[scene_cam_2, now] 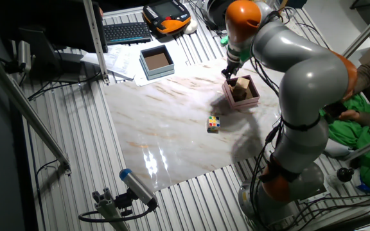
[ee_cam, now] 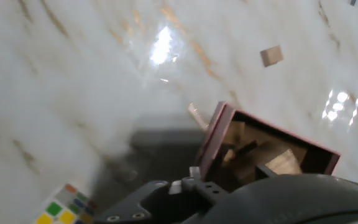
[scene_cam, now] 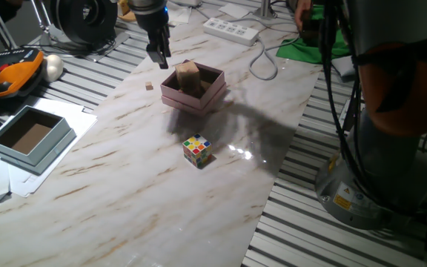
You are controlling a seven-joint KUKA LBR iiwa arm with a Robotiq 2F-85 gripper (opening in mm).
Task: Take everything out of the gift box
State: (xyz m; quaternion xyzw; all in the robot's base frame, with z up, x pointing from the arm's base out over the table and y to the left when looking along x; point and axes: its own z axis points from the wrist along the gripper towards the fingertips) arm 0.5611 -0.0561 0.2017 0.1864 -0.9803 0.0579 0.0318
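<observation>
Just beside hand [scene_cam: 159, 53]: gift box [scene_cam: 212, 95], wooden cubes [scene_cam: 188, 77] inside.

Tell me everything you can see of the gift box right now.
The gift box is small, square, pale pink, apparently cardboard, with low walls and a darker inside, on a matching base. It sits flat on the marble table, lidless. Light-brown wooden blocks stand inside, rising above the rim. The gripper hangs beside its corner.
</observation>
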